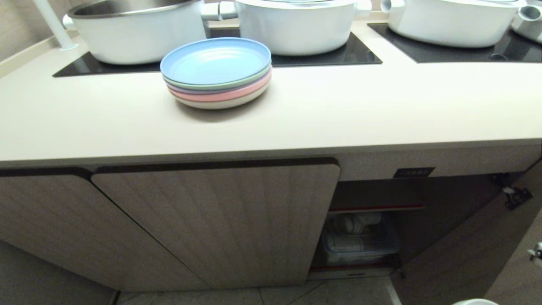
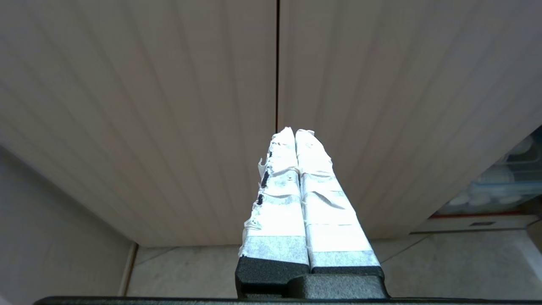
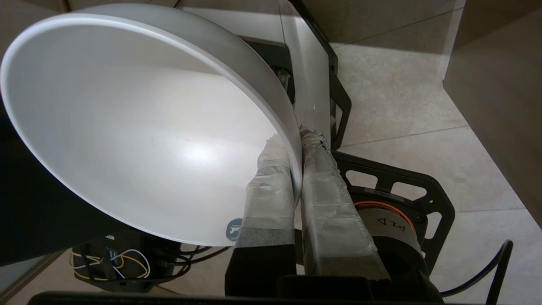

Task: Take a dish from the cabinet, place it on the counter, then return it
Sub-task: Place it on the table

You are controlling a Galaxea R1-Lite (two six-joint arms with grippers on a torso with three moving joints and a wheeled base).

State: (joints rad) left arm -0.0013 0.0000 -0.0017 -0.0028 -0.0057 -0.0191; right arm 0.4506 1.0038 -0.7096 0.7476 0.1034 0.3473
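**White bowl pinched at its rim, cabinet open below the worktop**

In the head view's lower right, the cabinet (image 1: 372,228) stands open, and a clear bin (image 1: 360,245) on its lower level holds pale dishware (too blurred to tell piece from piece). Above, a stack of plates (image 1: 217,72), blue on top and pink lower down, sits on the cream worktop (image 1: 381,110), in front of white pots (image 1: 296,25) on the black hob panels (image 1: 351,53).

In the right wrist view the right gripper (image 3: 296,140) grips the white bowl (image 3: 139,123): its taped fingers (image 3: 271,190) are clamped on the rim, one inside, one outside, with the bowl tilted over the tiled floor (image 3: 423,106) and robot base (image 3: 394,190).

The left gripper (image 2: 294,133) holds nothing, fingers pressed together, facing the ribbed doors (image 2: 169,106).
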